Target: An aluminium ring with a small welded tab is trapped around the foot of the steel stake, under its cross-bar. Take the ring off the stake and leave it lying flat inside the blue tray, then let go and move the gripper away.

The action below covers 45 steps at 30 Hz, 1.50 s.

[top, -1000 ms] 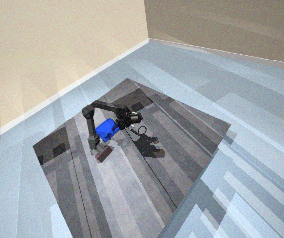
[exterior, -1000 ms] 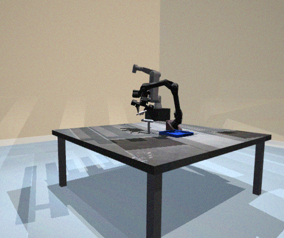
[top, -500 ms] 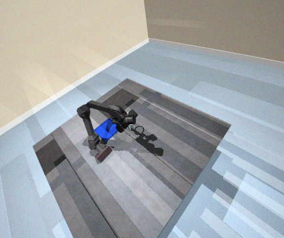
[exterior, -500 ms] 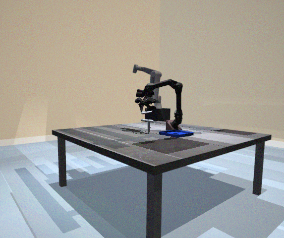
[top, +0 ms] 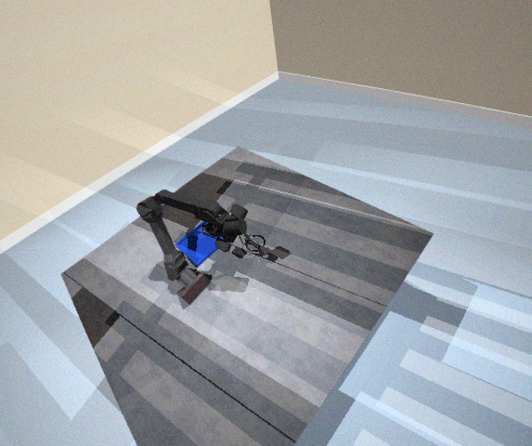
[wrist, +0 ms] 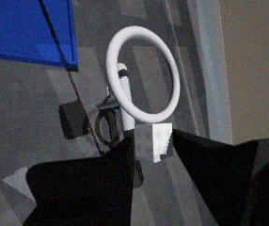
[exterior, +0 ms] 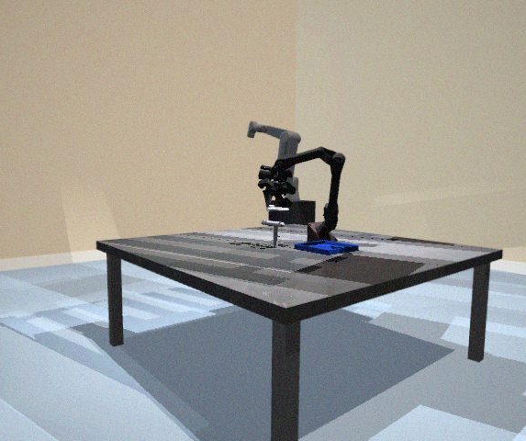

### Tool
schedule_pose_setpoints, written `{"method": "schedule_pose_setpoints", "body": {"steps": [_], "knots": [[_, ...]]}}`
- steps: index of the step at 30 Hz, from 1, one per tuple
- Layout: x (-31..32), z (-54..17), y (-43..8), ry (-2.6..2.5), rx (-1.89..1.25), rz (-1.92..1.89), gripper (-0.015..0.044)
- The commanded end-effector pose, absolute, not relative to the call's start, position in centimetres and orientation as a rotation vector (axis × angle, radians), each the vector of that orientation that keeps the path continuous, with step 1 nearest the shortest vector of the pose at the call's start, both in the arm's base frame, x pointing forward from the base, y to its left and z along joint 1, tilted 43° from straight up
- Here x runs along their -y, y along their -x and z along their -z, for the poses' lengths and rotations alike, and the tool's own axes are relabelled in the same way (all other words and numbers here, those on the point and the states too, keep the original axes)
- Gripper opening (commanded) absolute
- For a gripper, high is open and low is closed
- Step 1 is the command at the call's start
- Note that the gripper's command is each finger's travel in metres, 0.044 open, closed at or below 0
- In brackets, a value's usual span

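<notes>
The white-looking ring (exterior: 279, 209) (wrist: 112, 61) is off the stake and hangs in the air, roughly level in the exterior view. Its small square tab (wrist: 145, 137) is between the fingertips. My gripper (exterior: 268, 205) (wrist: 151, 136) is shut on that tab, with the ring reaching out beyond the fingers. The steel stake (exterior: 274, 236) stands upright on the table just below, and its cross-bar (exterior: 272, 222) (wrist: 127, 122) is under the ring with a small gap between them. The blue tray (top: 199, 255) (exterior: 302, 246) (wrist: 12, 28) lies flat beside the stake, nearer the arm's base.
The arm's base (top: 195, 289) (exterior: 315, 231) stands on the table (top: 275, 355) (exterior: 182, 265) close to the tray. Shadows of the arm and ring fall beside the stake. A second grey arm shape (exterior: 288, 142) and a dark box (exterior: 305, 210) show behind in the exterior view.
</notes>
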<state>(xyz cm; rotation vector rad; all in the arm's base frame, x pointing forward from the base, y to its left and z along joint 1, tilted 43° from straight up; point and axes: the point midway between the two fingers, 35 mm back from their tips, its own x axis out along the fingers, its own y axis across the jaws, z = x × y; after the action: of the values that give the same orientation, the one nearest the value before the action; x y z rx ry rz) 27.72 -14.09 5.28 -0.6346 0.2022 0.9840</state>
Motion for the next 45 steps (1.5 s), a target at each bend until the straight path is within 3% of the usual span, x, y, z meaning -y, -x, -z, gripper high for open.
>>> {"method": "schedule_pose_setpoints", "body": {"steps": [1,23,45], "knots": [[14.0,-5.6,-27.7,0.651,-0.195,-0.979,0.0000],[10.8,-6.8,-27.1,0.397,-0.617,-1.033,0.0000],[8.6,-8.3,-26.0,0.201,-1.052,-0.848,0.0000]]}}
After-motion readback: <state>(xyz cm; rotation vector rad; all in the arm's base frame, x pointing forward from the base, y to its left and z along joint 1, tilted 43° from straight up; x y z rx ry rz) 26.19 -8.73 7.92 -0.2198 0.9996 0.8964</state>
